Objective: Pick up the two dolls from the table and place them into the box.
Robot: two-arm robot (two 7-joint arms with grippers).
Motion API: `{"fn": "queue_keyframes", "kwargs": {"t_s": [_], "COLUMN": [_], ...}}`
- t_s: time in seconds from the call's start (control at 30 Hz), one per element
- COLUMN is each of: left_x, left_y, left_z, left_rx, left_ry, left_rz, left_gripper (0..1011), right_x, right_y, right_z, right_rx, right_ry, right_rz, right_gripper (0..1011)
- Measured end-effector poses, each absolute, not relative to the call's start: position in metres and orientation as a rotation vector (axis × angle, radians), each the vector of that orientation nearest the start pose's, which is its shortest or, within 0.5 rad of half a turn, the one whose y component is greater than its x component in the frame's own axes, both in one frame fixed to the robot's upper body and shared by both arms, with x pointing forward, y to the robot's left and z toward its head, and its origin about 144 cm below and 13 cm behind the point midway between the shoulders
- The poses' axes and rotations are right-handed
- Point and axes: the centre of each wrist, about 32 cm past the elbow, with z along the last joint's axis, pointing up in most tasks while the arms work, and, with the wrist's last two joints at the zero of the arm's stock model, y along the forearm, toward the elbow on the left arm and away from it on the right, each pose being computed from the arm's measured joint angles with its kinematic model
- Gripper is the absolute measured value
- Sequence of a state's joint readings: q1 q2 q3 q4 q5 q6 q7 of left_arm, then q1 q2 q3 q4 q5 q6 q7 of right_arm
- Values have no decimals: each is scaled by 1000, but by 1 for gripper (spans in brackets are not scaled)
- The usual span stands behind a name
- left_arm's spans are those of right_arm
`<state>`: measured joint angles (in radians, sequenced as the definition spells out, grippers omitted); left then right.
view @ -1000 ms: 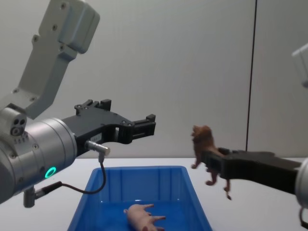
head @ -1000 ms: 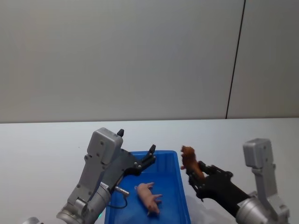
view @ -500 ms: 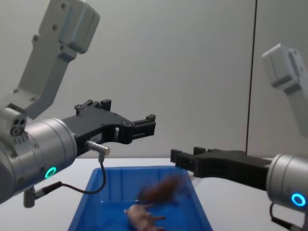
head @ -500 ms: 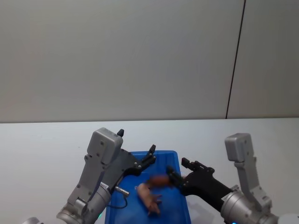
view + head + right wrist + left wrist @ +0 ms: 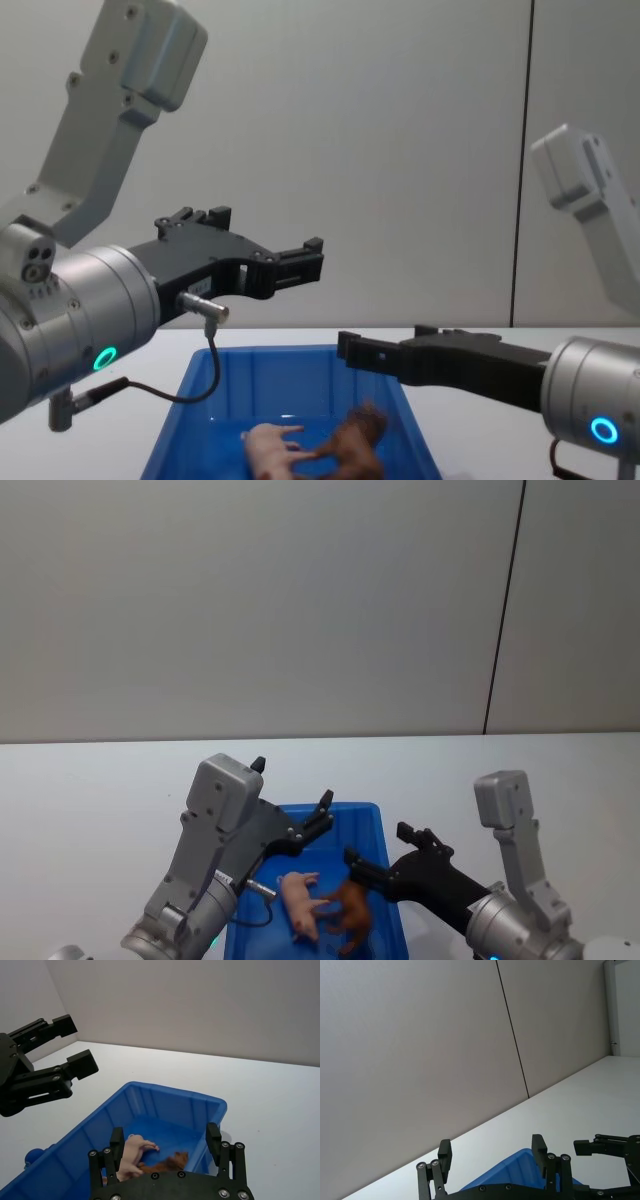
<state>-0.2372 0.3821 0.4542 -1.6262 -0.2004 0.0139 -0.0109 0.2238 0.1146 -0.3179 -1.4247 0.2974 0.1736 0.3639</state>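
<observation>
Pig (image 5: 298, 916) and brown animal (image 5: 352, 910), two in all, lie touching on the floor of the one box (image 5: 352, 808), toward its near end, with the pig on the left. Two grippers hang over the box. The right gripper (image 5: 378, 841) is at the box's right rim, just above and to the right of the brown animal, spread wide and holding nothing. The left gripper (image 5: 291, 783) sits higher over the box's far left part, well above the pig, likewise wide open and empty. Beyond, the white table (image 5: 100, 780) runs to a grey wall (image 5: 250, 600).
</observation>
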Motion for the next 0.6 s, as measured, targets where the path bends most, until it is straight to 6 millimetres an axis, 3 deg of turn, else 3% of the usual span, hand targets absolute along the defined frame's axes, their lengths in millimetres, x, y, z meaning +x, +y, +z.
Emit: {"fn": "queue_keyframes", "kwargs": {"t_s": [0.07,0.6], "left_x": [492,492], "left_y": [198,198], "left_z": [1204,1204], "left_rx": [61,61], "left_ry": [-268,-268], "left_rz": [1124,1124], "left_gripper": [1008,1008], "right_x": [509,486], "right_y": [-166,-178], "right_z": [1162,1162], "right_rx": [-7,20], "right_ry": [191,136], "right_rz": [-902,-1049], "right_gripper": [1001,1001]}}
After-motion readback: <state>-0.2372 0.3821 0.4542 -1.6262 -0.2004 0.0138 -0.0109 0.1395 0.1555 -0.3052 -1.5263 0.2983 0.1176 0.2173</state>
